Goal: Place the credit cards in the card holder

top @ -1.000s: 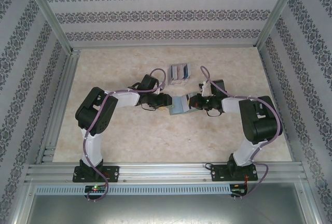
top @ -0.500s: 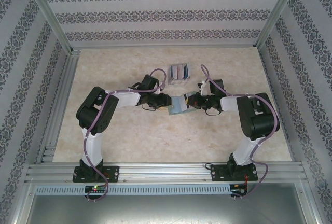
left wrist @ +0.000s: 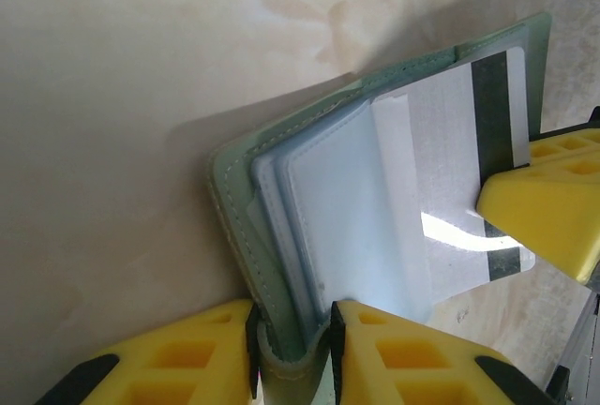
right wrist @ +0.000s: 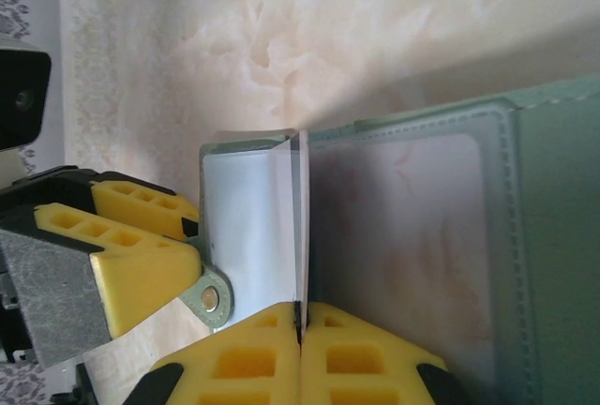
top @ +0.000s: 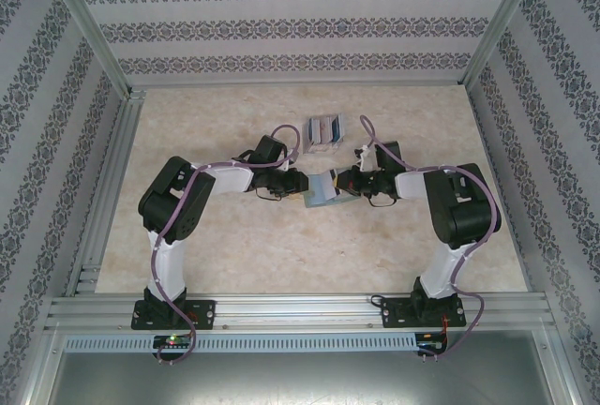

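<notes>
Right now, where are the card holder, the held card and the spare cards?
Card holder (left wrist: 232,189): left wrist view, green stitched edge.
Card (left wrist: 445,142): left wrist view, silvery face.
Spare cards (top: 324,130): top view, bundle's middle.

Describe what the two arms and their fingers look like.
The left arm and right arm have white links, bulky black joint housings and black bases. A purple cable loops along each. The fingers are yellow blocks with moulded rectangular pockets.
</notes>
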